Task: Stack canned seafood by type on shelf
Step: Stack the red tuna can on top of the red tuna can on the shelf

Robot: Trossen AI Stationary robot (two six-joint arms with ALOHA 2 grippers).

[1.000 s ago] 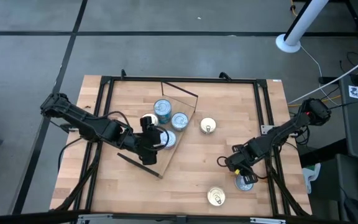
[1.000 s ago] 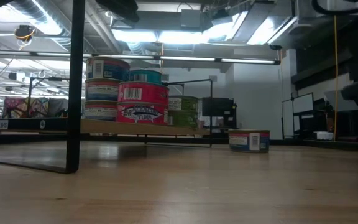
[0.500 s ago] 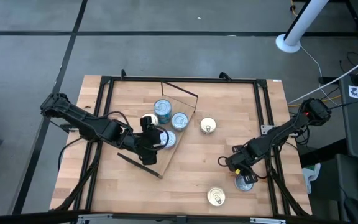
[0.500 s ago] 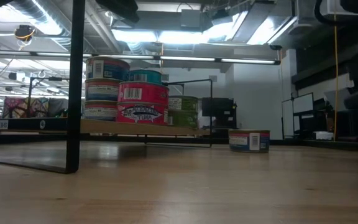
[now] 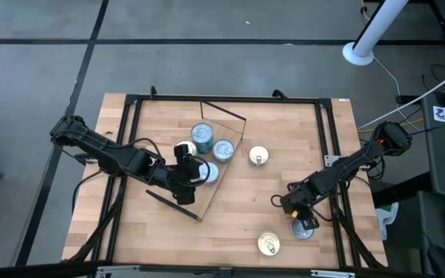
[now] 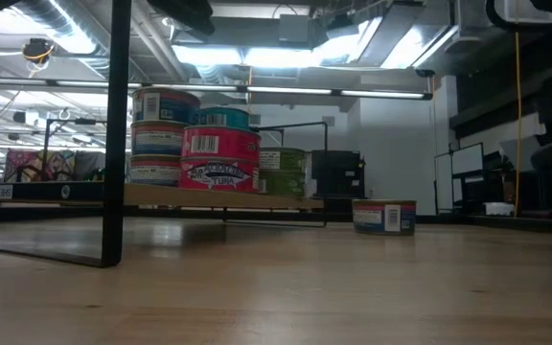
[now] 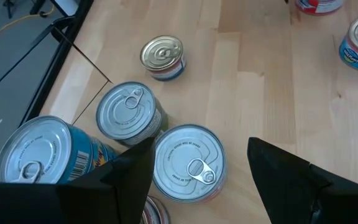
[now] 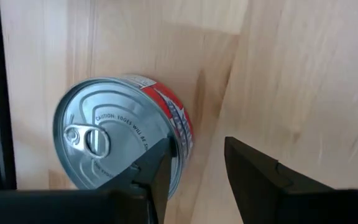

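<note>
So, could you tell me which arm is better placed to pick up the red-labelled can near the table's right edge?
The right. The right gripper hovers open beside the red-labelled can, while the left gripper is over the shelf.
</note>
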